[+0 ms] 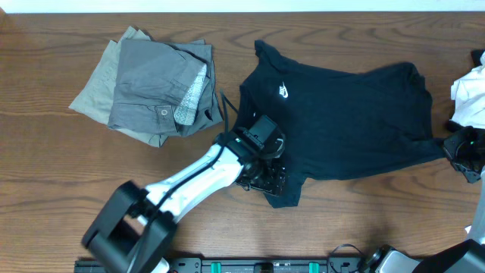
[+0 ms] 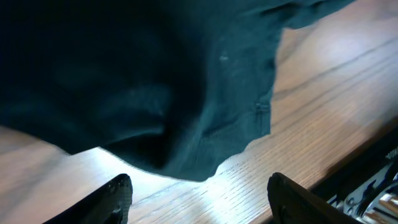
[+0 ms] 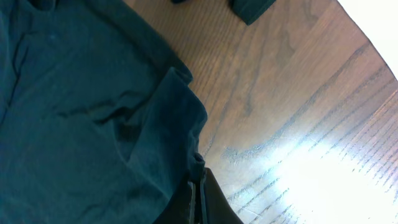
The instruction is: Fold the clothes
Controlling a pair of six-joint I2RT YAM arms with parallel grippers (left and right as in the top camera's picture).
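Observation:
The black garment [image 1: 348, 114] with a small white logo [image 1: 284, 92] lies spread across the middle of the table. My left gripper [image 1: 267, 180] is at its near-left corner. In the left wrist view the left gripper [image 2: 199, 200] stands open, its fingers [image 2: 118, 194] wide apart over bare wood, and the black hem [image 2: 205, 149] lies just ahead of them, untouched. My right gripper [image 1: 461, 149] is at the garment's right corner. The right wrist view shows that gripper [image 3: 198, 186] shut on the edge of the black fabric [image 3: 93, 106].
A folded grey piece [image 1: 159, 80] with a buttoned waistband lies on a khaki piece [image 1: 95, 91] at the back left. White cloth [image 1: 471, 95] sits at the right edge. A black rail [image 1: 265, 265] runs along the table's front edge.

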